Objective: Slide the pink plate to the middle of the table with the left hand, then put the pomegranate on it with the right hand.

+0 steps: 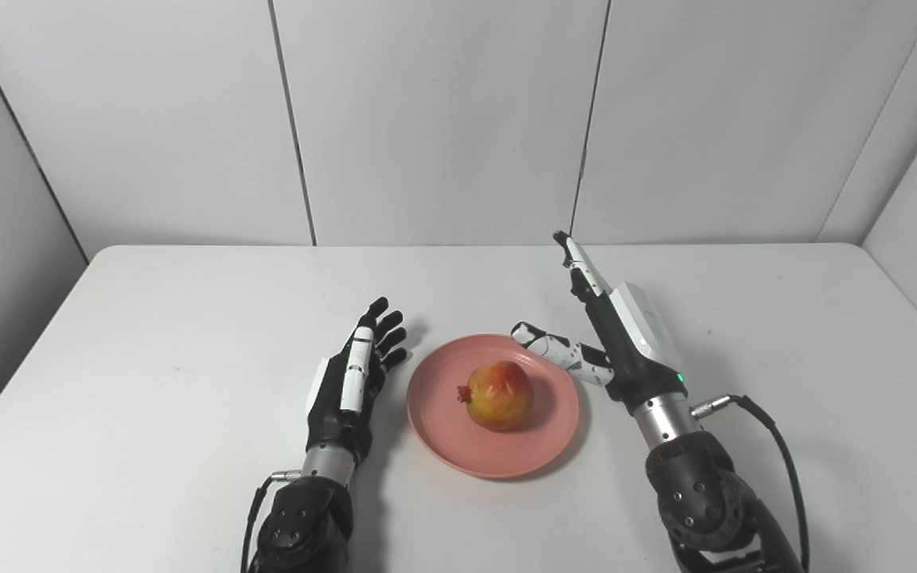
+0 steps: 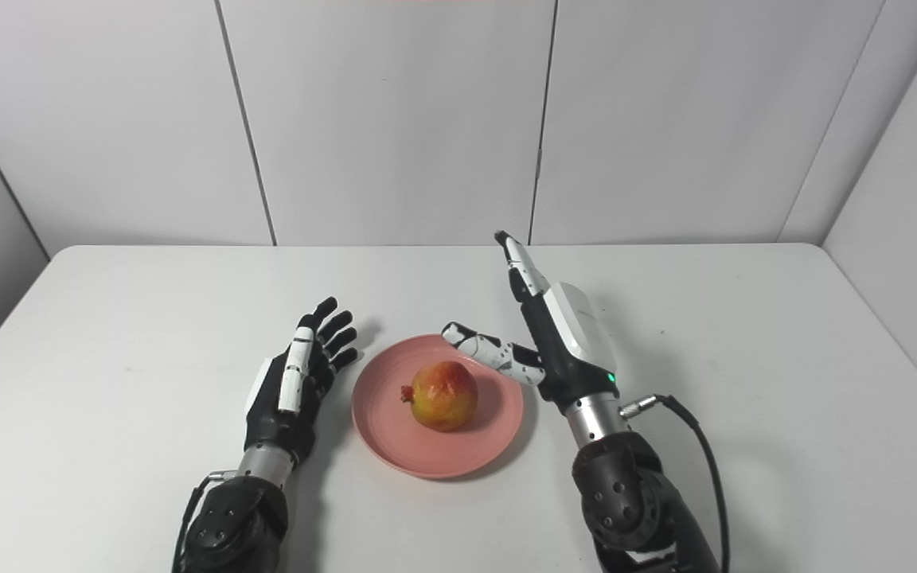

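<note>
plate (image 1: 498, 446), pink, mid-table | pomegranate (image 1: 499, 395) resting on plate, near its centre | left hand (image 1: 353, 374) flat just left of plate, fingers spread, holding nothing | right hand (image 1: 614, 334) just right of plate, fingers straight, thumb over rim, empty

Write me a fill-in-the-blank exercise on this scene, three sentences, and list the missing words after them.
1. The pomegranate lies on the ____ plate.
2. The left hand rests beside the plate and holds ____.
3. The right hand is ____, its fingers stretched out toward the far wall.

Missing words: pink; nothing; open
</note>
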`<state>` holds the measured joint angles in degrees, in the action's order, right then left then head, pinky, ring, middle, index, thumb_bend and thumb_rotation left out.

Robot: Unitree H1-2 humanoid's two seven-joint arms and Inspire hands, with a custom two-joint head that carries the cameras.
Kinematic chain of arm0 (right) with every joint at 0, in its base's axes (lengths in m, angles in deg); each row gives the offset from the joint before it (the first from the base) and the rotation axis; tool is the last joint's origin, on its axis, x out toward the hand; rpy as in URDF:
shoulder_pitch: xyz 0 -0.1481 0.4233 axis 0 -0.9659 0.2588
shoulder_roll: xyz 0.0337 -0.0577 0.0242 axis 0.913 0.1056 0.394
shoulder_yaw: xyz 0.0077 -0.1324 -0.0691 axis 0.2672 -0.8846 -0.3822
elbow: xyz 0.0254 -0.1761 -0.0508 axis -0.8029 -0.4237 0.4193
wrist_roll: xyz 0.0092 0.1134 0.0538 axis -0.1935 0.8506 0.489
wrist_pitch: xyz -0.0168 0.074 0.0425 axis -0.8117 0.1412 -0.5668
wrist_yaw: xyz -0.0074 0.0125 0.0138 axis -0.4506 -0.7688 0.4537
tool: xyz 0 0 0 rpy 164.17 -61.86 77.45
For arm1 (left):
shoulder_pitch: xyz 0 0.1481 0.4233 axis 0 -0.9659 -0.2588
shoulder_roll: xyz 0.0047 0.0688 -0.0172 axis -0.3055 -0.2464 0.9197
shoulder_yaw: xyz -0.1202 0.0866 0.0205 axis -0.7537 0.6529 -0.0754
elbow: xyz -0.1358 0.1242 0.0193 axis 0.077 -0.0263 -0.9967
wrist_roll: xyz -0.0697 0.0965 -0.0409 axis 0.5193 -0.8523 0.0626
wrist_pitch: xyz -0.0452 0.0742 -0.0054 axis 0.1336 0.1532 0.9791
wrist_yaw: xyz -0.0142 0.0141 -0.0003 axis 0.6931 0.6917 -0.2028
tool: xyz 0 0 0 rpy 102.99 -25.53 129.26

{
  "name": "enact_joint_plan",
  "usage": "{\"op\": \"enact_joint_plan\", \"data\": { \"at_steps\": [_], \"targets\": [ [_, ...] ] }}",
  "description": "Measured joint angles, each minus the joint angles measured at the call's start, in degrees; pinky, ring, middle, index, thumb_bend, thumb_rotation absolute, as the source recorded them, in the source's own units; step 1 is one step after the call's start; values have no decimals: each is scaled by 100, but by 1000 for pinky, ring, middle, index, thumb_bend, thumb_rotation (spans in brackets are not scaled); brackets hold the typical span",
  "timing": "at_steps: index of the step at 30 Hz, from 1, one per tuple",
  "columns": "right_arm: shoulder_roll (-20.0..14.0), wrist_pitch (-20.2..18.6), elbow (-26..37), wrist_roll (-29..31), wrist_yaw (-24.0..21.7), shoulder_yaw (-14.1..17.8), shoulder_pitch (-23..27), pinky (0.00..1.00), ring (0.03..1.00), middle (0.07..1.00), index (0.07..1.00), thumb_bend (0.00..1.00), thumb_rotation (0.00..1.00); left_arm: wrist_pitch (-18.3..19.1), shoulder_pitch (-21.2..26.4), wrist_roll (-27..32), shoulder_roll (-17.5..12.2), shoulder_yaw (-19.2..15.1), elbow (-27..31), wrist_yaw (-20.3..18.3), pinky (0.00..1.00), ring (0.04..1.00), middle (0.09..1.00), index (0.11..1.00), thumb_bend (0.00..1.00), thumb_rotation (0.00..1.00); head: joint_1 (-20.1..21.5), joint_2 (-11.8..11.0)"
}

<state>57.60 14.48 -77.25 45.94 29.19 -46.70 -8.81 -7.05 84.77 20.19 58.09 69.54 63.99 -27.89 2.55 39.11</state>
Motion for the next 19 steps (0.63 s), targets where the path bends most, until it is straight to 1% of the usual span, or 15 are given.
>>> {"op": "enact_joint_plan", "data": {
  "at_steps": [1, 3, 4, 5, 6, 7, 8, 10, 11, 13, 16, 19],
  "targets": [
    [74, -38, -2, 412, -102, 195, -52, 989, 998, 1000, 993, 720, 1000, -17, 0, -41, -39, 49, -6, -9, 943, 955, 961, 954, 381, 1000, 9, -9],
    [200, -281, -6, 1114, -273, 524, -138, 996, 1000, 1000, 998, 659, 1000, -77, -5, -156, -119, 129, -24, -17, 952, 963, 971, 964, 382, 1000, 9, -9],
    [237, -414, -15, 1385, -330, 643, -180, 1000, 1000, 1000, 1000, 542, 1000, -115, -8, -226, -146, 152, -29, -22, 962, 973, 982, 975, 379, 1000, 0, -9],
    [246, -471, -26, 1539, -359, 701, -230, 1000, 1000, 1000, 1000, 477, 1000, -125, -11, -248, -156, 161, -29, -22, 966, 977, 988, 980, 378, 1000, -17, -9],
    [273, -474, -61, 1755, -384, 760, -288, 1000, 1000, 1000, 1000, 470, 1000, -130, -15, -262, -162, 172, -27, -22, 967, 978, 988, 980, 378, 1000, -17, -9],
    [307, -474, -95, 1865, -390, 806, -315, 1000, 1000, 1000, 1000, 417, 1000, -138, -20, -268, -165, 181, -25, -22, 976, 985, 994, 987, 375, 1000, -17, -9],
    [368, -470, -161, 2089, -401, 893, -339, 1000, 1000, 1000, 1000, 384, 1000, -149, -29, -284, -169, 190, -16, -22, 982, 989, 998, 992, 373, 1000, -9, -18],
    [465, -464, -332, 2360, -386, 1024, -412, 1000, 1000, 1000, 1000, 362, 1000, -191, -66, -341, -187, 203, -2, -22, 986, 991, 1000, 991, 367, 1000, -9, -26],
    [503, -453, -405, 2449, -382, 1040, -466, 1000, 1000, 1000, 1000, 335, 1000, -220, -90, -355, -203, 214, 21, -22, 995, 994, 1000, 992, 368, 1000, 0, -35],
    [560, -434, -501, 2538, -368, 1042, -603, 1000, 1000, 1000, 1000, 320, 1000, -225, -145, -357, -220, 218, 108, -28, 998, 996, 1000, 994, 370, 1000, 0, -44],
    [577, -253, -535, 2578, -357, 1043, -661, 1000, 1000, 1000, 1000, 311, 1000, -225, -273, -355, -253, 235, 238, -56, 1000, 994, 999, 991, 368, 1000, -44, -44],
    [542, -79, -596, 2685, -377, 1050, -663, 1000, 1000, 1000, 999, 301, 1000, -172, -497, -345, -250, 235, 501, -76, 1000, 992, 996, 991, 366, 1000, -88, -35]
  ]
}}
